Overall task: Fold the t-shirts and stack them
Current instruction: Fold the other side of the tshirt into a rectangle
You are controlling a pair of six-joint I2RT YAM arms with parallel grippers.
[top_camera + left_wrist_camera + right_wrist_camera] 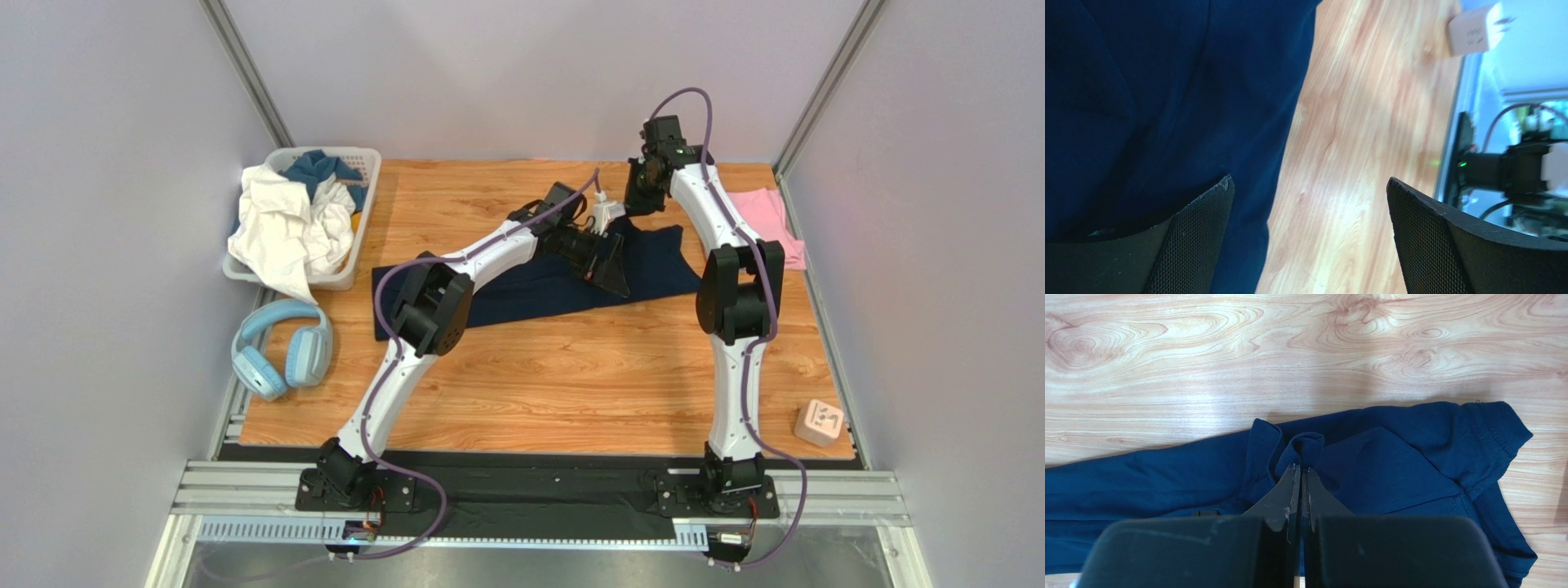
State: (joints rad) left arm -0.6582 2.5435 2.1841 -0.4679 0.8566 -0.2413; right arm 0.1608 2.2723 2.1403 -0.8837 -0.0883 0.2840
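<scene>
1. Wooden surface [552,368]: light plank grain, and it carries most items below.
2. Navy t-shirt [528,284]: lies spread in a long flat band across the middle of the surface, running left to right. Its far right portion is rumpled, with a sleeve hem showing in the right wrist view.
3. White basket [358,162]: sits at the far left corner. It is heaped with a white cloth [288,227] that spills over its near rim, and a teal cloth [321,165] lies at the back.
4. Light-blue headphones [282,349]: lie at the surface's left edge, near the basket.
5. Pink t-shirt [767,214]: lies flat at the far right edge, apart from the navy one.
6. Left hand [1309,184]: fingers wide apart, closed on nothing. It hangs low over the navy shirt's right part. One finger [1198,239] is over the cloth, the other is over bare wood, and the shirt's edge runs between them.
7. Right hand [1300,471]: fingers pressed together, pinching a small raised fold of the navy shirt at its far edge.
8. Small pale block [819,423]: sits at the near right corner, well apart from both shirts.
</scene>
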